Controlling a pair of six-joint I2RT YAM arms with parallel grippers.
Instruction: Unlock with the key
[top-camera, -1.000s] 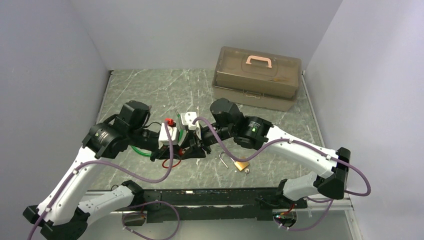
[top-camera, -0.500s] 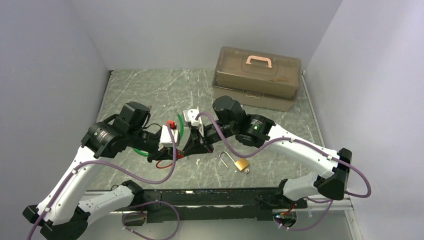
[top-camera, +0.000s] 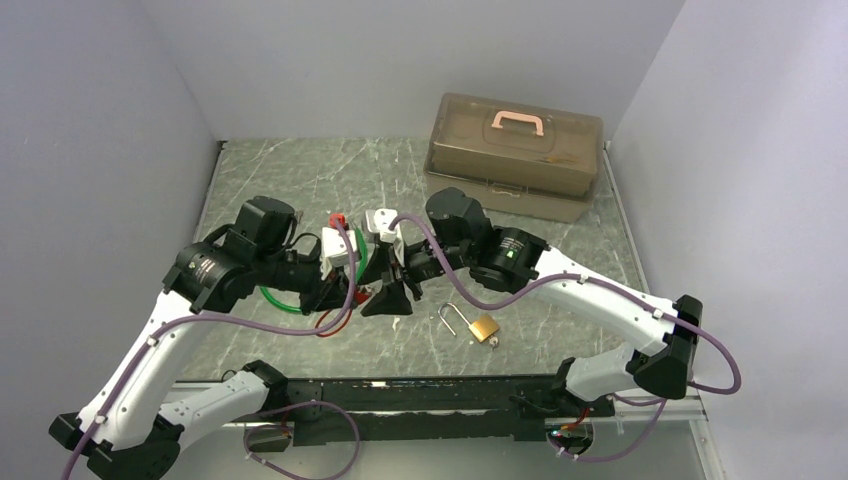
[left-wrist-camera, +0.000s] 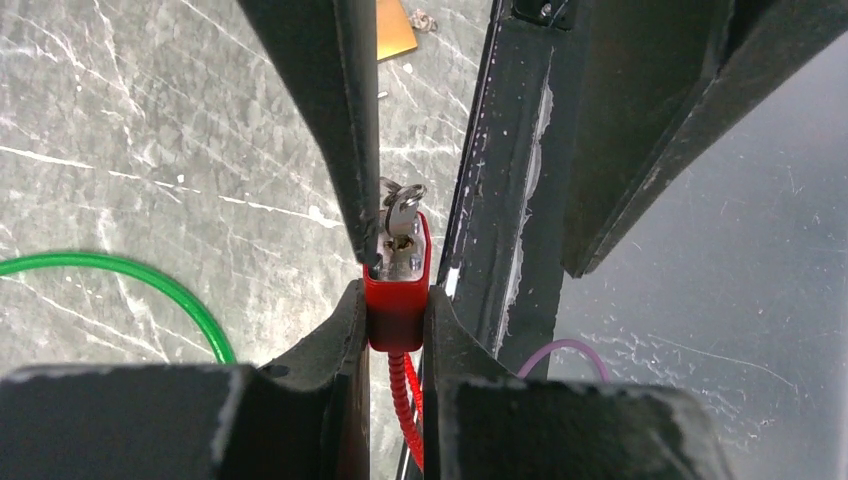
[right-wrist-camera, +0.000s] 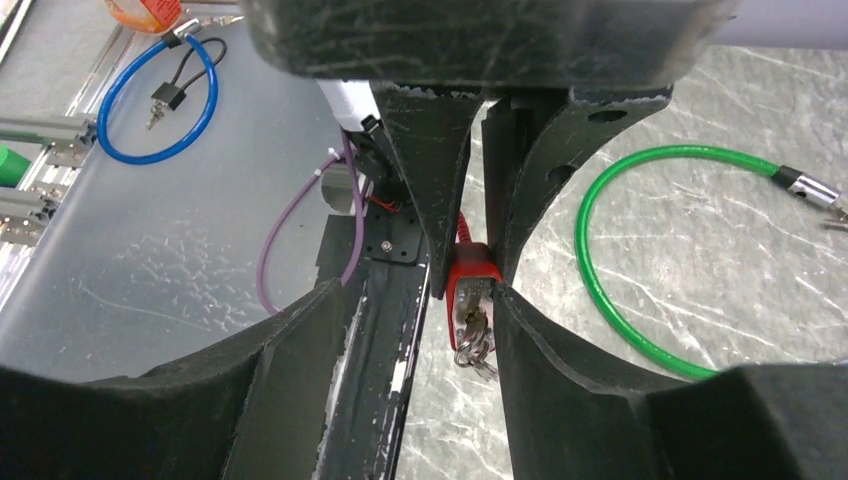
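Marble-pattern table. Brown toolbox, lid down, upper right of the overhead view. Both arms meet at frame centre. Left gripper clamped on the body of the red padlock, held off the table. Right gripper jaws parted, straddling the key; one finger touches it, the other stands well clear. Key seated in the red padlock's keyway. Green cable loop lies left of centre. Brass padlock, shackle open, lies lower right of the grippers.

Glossy red plastic padlock, shiny metal key.
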